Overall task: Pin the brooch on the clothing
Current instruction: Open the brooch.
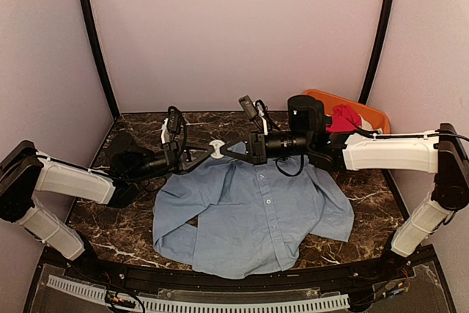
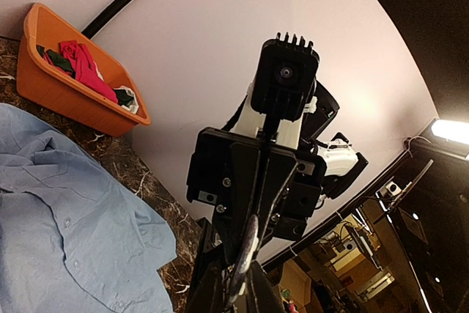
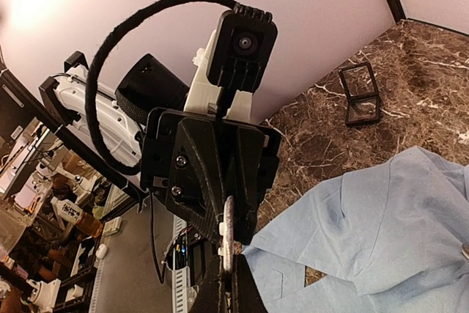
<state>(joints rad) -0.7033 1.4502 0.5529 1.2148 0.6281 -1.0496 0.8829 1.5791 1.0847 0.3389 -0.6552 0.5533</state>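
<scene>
top: left gripper (image 1: 203,154) and right gripper (image 1: 234,149) meet tip to tip above the shirt (image 1: 256,210) near its collar, brooch (image 1: 216,147) between them, for a handover, we judge | left wrist: jaws narrow about the disc; whether clamped we cannot tell | right wrist: fingers pinch the brooch edge-on, shirt spread flat below

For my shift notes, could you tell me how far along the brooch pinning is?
Done: the shirt lies spread out, and the brooch is held above its collar. In hand: the right gripper pinches it, with the left gripper at it too. Left: pinning it to the fabric.
</scene>
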